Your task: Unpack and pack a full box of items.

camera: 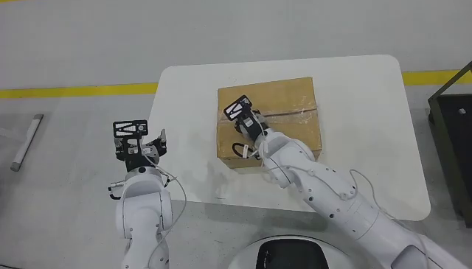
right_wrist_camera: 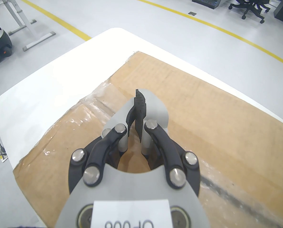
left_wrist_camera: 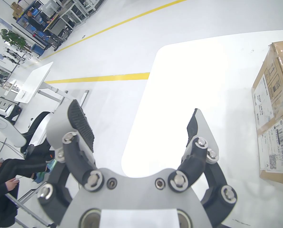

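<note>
1 box [camera: 269,118], taped, on table [camera: 354,85]. L gripper [left_wrist_camera: 134,129] spread wide, empty. R gripper [right_wrist_camera: 137,110] closed, empty, over box.

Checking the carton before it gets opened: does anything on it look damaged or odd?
Yes, slightly. The clear tape over the top seam of the box is wrinkled and ragged at the end near the right gripper, whose fingers are shut. The flaps lie closed; nothing has spilled.
</note>
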`<control>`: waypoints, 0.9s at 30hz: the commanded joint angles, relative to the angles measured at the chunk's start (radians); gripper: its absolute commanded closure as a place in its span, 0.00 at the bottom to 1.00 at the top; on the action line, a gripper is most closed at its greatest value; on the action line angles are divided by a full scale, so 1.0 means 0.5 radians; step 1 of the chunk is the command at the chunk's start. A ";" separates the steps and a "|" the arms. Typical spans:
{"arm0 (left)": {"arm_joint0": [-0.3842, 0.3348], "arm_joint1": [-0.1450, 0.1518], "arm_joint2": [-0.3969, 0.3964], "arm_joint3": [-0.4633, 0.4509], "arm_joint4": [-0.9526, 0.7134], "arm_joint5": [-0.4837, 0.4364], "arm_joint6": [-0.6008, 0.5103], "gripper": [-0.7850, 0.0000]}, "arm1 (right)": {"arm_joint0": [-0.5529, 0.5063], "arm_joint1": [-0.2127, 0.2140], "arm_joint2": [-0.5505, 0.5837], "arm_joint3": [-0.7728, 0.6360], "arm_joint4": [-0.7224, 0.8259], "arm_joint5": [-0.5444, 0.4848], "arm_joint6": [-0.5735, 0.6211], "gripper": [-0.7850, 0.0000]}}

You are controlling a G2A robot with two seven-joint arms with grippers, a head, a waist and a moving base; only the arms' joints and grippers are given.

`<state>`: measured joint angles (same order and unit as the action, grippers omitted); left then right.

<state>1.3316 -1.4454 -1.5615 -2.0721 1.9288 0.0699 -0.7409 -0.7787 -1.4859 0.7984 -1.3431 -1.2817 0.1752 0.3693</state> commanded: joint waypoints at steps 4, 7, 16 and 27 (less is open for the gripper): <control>0.000 0.000 0.000 0.000 0.000 0.000 0.000 0.00 | -0.032 0.000 0.047 -0.010 -0.032 -0.008 0.012 1.00; 0.000 0.000 0.000 0.000 0.000 0.000 0.000 0.00 | -0.045 -0.001 0.078 -0.027 -0.039 -0.016 0.019 1.00; 0.000 0.000 0.000 0.000 0.000 0.000 0.000 0.00 | -0.140 0.012 0.175 -0.111 -0.106 -0.062 0.053 1.00; 0.000 0.000 0.000 0.000 0.000 0.000 0.000 0.00 | -0.266 0.032 0.268 -0.232 -0.271 -0.097 0.072 1.00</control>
<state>1.3316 -1.4454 -1.5615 -2.0721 1.9288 0.0699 -0.7409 -0.9059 -1.4708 0.9267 -1.4523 -1.4114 0.1275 0.4053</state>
